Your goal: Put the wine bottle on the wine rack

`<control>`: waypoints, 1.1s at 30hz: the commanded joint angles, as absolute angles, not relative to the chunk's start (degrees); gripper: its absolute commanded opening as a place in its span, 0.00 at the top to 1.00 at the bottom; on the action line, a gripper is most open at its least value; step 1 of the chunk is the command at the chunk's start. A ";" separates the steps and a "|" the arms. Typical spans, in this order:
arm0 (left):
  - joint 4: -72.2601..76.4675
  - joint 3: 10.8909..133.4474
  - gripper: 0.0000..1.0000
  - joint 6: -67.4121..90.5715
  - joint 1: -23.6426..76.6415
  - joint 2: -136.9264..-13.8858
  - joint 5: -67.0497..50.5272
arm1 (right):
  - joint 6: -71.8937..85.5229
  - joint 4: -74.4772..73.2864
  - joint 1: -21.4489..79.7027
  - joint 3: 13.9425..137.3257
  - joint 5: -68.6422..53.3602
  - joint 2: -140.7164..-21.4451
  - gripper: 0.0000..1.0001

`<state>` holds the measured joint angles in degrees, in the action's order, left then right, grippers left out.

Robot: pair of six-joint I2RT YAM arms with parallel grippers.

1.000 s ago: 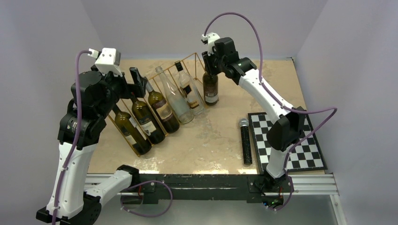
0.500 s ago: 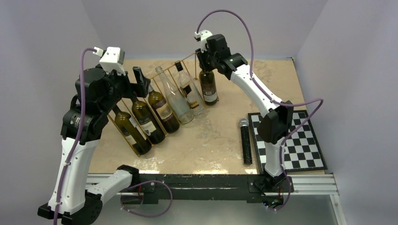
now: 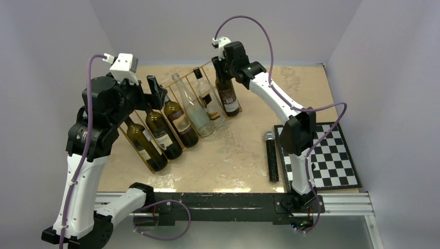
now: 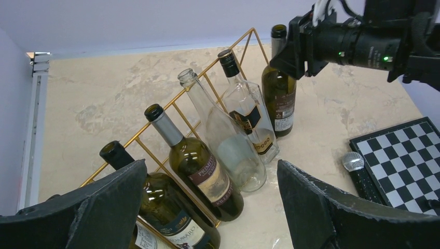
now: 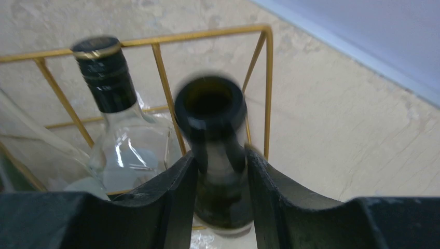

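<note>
My right gripper (image 3: 222, 68) is opening around the neck of a dark green wine bottle (image 3: 228, 96), which stands tilted at the right end of the gold wire wine rack (image 3: 182, 82). In the right wrist view the bottle's open mouth (image 5: 210, 104) rises between my two fingers (image 5: 176, 197), beside the rack's end wire (image 5: 267, 88). The rack holds several other bottles: dark ones (image 3: 174, 116) to the left and clear ones (image 3: 193, 106) to the right. My left gripper (image 3: 153, 89) is open and empty, raised above the rack's left part; its view shows the rack (image 4: 176, 98) and the bottle at its right end.
A black microphone (image 3: 271, 155) lies on the beige table right of centre. A black-and-white chessboard (image 3: 316, 155) lies at the right front. A black rail (image 3: 233, 202) runs along the near edge. Lilac walls close in on the left, back and right.
My right gripper has carried the dark bottle slightly leftward at the rack's right end, tilting it. My left arm shifted slightly right, then stayed still.
</note>
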<state>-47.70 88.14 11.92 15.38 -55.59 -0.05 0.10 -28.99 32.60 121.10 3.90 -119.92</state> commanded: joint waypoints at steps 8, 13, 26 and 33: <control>-47.41 88.87 0.01 12.33 14.69 -56.06 -1.46 | 5.66 -37.69 32.66 120.64 2.11 -126.48 0.56; -47.63 89.47 0.01 12.13 14.41 -56.44 -1.58 | 6.86 -37.20 32.67 120.67 3.03 -126.33 0.44; -47.81 89.42 0.01 12.15 14.33 -56.46 -0.98 | 6.31 -35.27 32.83 117.06 11.79 -114.23 0.01; -45.45 85.53 0.01 12.26 14.33 -54.13 -0.83 | 5.55 -39.22 32.84 109.09 16.83 -102.48 0.01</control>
